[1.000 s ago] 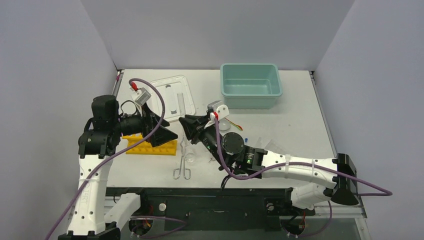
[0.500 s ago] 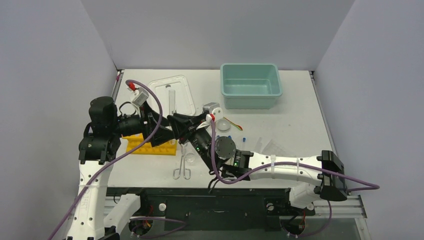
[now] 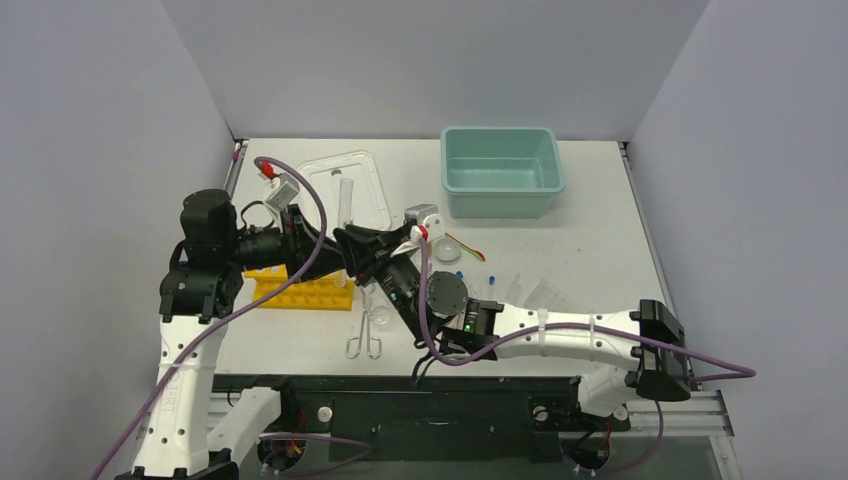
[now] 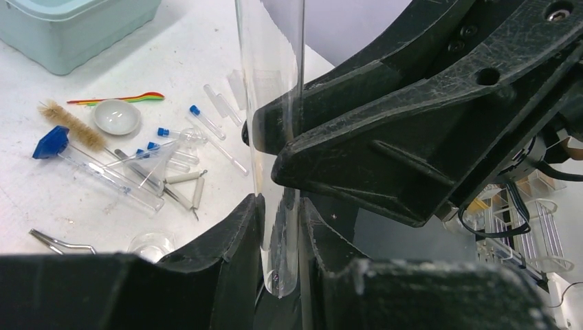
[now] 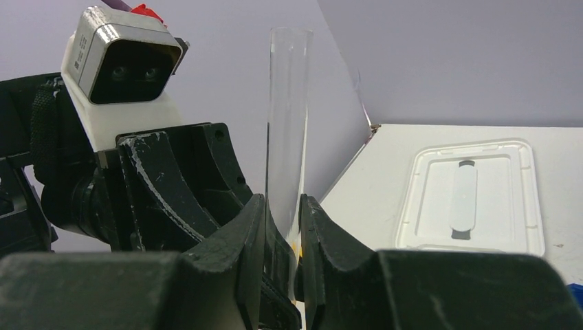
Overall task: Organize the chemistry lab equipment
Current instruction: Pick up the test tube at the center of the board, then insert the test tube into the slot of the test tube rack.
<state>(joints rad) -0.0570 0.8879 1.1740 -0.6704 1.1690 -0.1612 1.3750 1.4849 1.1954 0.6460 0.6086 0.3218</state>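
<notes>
The left gripper point(image 4: 280, 234) and the right gripper point(image 5: 282, 220) are both squeezing the same glass tube point(image 4: 268, 82), holding it up in the air near the yellow rack point(image 3: 300, 293). The tongs point(image 3: 366, 330), the brush point(image 4: 69, 122), the round dish point(image 4: 117, 115) and the little blue-capped vials point(image 4: 199, 118) are lying loose on the table point(image 3: 580, 230). I think most of the tidying is not done yet.

Pale table point(image 3: 590, 230) carrying it all — teal tub point(image 3: 500, 172) at one o'clock by the far edge, white lid point(image 3: 368, 180) at eleven. Yellow holed rack point(image 3: 315, 293) at eight, metal tongs point(image 3: 366, 328) at seven toward the near edge. Near centre, round dish point(image 3: 447, 248) beside tan-bristled brush point(image 4: 75, 126) — blue-capped vials point(image 3: 491, 277) and clear glass tubes point(image 4: 110, 175) loose at five.
</notes>
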